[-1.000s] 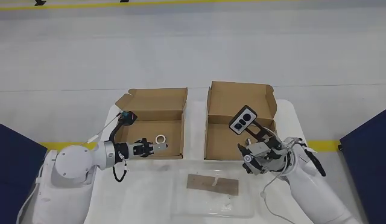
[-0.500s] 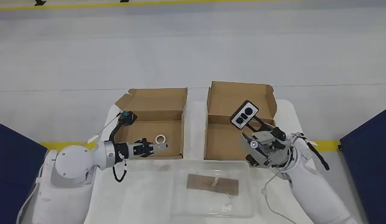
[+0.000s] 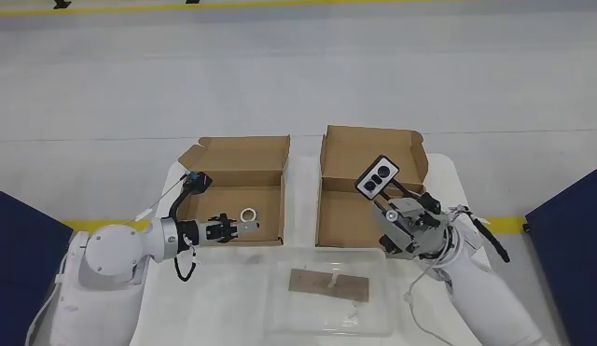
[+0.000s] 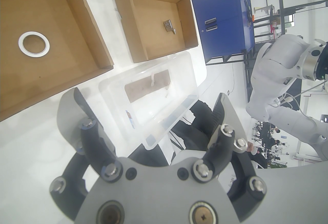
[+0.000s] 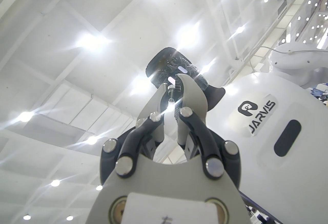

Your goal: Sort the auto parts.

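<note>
My right gripper (image 5: 172,82) points up at the ceiling, shut on a small metal part (image 5: 171,94) pinched at its fingertips. From above, that gripper (image 3: 399,217) hangs over the front of the right cardboard box (image 3: 347,223). A metal hinge-like part (image 4: 168,25) lies in this box. The left cardboard box (image 3: 266,195) holds a white ring (image 3: 248,214), which also lies flat on the box floor in the left wrist view (image 4: 33,43). My left gripper (image 4: 151,117) is open and holds nothing, at the left box's front wall (image 3: 224,229).
A clear plastic bin (image 3: 373,323) sits at the table's front with a brown cardboard piece (image 3: 328,285) in it. Both box lids stand open at the back. A blue cabinet (image 4: 223,17) stands beyond the table's right side.
The right arm has shifted a little to the right and turned its gripper further upward with the part still held. The left arm has stayed still.
</note>
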Controlling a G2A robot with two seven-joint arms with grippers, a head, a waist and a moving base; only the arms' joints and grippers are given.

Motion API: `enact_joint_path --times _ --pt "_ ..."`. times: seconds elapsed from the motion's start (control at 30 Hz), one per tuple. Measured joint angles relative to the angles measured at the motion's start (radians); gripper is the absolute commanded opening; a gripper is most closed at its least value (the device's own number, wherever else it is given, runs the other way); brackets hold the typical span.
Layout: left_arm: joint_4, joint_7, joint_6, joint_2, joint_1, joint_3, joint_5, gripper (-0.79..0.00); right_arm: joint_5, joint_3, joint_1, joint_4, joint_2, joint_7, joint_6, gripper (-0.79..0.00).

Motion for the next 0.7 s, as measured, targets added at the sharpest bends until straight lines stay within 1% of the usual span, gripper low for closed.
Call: enact_joint_path --times 0.53,0.7 --pt "0.000 0.000 0.000 0.000 0.000 0.000 0.000 0.000 0.017 0.025 -0.016 -0.004 -0.016 0.000 0.045 -0.785" --pt "0.000 0.000 0.000 0.000 0.000 0.000 0.000 0.000 -0.039 0.056 -0.027 0.012 -0.015 -0.006 0.048 -0.785"
